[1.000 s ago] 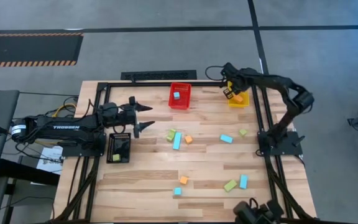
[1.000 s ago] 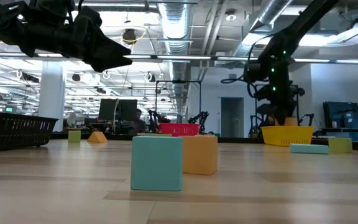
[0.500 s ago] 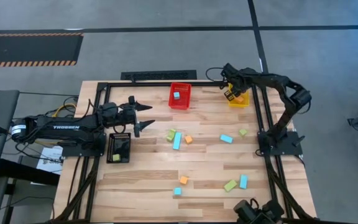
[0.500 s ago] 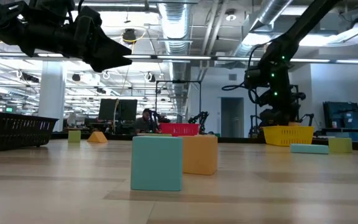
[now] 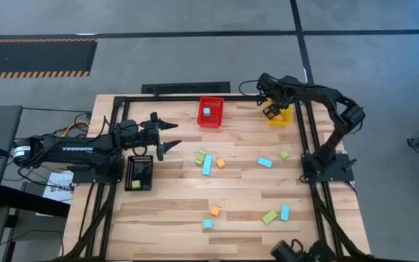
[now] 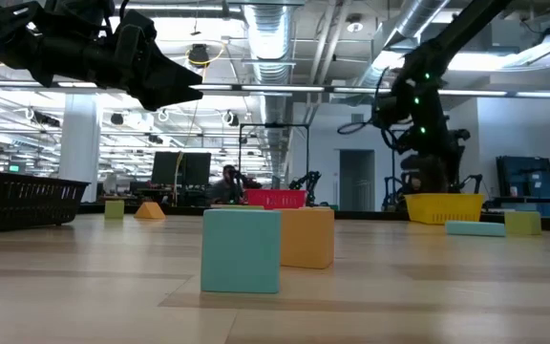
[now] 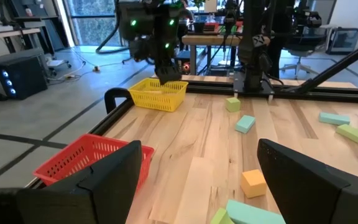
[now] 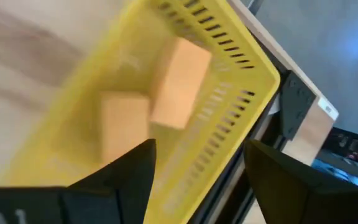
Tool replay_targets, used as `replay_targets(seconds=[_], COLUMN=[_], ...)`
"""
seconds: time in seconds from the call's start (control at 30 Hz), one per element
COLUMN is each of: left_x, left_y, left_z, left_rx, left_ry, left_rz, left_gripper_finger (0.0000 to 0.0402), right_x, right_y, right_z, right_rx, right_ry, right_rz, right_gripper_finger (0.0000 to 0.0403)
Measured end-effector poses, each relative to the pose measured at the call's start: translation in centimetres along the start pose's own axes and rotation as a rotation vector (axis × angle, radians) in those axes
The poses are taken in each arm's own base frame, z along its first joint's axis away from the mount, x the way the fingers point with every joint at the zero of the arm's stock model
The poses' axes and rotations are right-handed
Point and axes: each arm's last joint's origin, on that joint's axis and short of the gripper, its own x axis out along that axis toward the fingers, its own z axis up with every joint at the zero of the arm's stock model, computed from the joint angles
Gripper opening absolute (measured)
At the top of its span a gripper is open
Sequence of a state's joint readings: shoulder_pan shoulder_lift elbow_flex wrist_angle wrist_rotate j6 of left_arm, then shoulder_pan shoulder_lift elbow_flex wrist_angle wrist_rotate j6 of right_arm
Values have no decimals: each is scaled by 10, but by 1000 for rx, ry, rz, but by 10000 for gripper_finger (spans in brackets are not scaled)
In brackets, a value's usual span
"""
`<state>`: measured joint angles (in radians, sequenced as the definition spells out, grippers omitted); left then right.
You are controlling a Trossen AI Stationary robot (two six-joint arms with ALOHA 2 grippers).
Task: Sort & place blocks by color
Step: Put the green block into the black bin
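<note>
Light blue, orange and lime blocks lie flat on the table's middle and near part, among them a light blue bar, an orange cube and a lime bar. One light blue block lies in the red bin. A lime block lies in the black bin. Two orange blocks lie in the yellow bin. My right gripper hovers open over the yellow bin, holding nothing. My left gripper waits open above the table's left part.
The three bins stand along the table's far and left sides. A black metal frame runs around the table's edges. The right arm's base stands at the right edge. Bare wood shows between the scattered blocks, such as left of the near light blue cube.
My right gripper has risen a little above the yellow bin, and the arm's elbow has drawn slightly toward the far edge. The left arm and the blocks on the table have kept still.
</note>
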<state>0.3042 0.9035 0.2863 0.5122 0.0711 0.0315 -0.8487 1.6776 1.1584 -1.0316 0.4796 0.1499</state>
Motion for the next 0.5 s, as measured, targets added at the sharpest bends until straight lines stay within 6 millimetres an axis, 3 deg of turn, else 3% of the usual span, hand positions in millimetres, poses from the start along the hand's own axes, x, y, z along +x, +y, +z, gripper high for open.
replay_targets(seconds=[0.1,0.27,0.37,0.5], left_x=[0,0,0,0], left_y=[0,0,0,0], left_z=[-1,-3,-3,-3], left_rx=[-1,16,33,52], left_ry=[11,31,29,29], left_rz=[-1,-2,-2,-2], left_gripper_finger=[306,306,306,306], right_x=[-23,-58,-66,-59], right_y=[12,43,60,78], right_z=[-15,-62,-95,-132], right_rx=[-6,-47,-62,14], right_ry=[2,-59,-124,-179], right_rz=[85,196,231,286], right_gripper_finger=[264,265,265,265])
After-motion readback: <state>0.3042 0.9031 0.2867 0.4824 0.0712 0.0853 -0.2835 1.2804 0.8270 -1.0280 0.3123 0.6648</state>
